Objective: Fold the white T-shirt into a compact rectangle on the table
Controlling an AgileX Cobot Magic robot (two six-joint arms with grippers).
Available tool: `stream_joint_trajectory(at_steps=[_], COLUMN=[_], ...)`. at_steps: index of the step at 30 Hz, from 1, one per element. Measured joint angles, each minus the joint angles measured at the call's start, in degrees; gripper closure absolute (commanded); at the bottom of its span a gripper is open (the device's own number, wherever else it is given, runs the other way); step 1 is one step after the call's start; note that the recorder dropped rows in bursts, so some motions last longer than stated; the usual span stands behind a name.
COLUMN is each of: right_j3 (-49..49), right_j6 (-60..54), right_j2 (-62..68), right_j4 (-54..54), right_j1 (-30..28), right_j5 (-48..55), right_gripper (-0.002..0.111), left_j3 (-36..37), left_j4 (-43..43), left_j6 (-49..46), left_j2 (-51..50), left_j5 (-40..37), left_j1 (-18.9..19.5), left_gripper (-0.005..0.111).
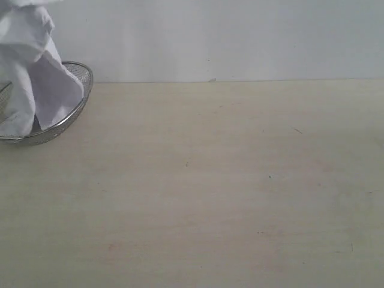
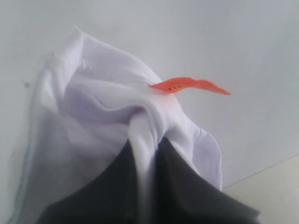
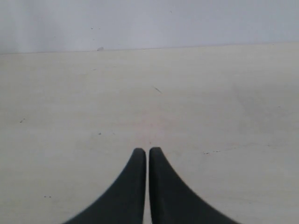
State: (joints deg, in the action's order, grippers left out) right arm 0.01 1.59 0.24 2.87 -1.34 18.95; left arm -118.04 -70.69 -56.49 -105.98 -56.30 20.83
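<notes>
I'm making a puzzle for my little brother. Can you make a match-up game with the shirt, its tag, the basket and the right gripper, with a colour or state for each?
Things:
1. shirt
2. tag
3. basket
4. right gripper

Colour or state:
A. orange
B. shut, holding nothing
C. silvery wire mesh
D. white, pinched by the left gripper

Pairs: 1-D, 2-A, 3-C, 4-B
</notes>
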Motion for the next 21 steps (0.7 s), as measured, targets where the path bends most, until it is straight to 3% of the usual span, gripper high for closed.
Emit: stream_joint_trajectory(at_steps=[10,21], right_j3=[0.0,0.0], right_j6=[0.0,0.0], right_j2=[0.0,0.0], right_j4=[0.0,0.0], right_j1=[0.0,0.0], right_j5=[0.0,0.0], right_gripper=[0.108,0.108], left_j3=[-0.2,-0.3], left_j4=[-9.6,-7.2], left_j6=[3.4,10.9], left_j2=[15.4,25.2], left_j5=[-5.2,-12.3], left_j1=[-0.1,-0.1], left_gripper=[0.102,0.102])
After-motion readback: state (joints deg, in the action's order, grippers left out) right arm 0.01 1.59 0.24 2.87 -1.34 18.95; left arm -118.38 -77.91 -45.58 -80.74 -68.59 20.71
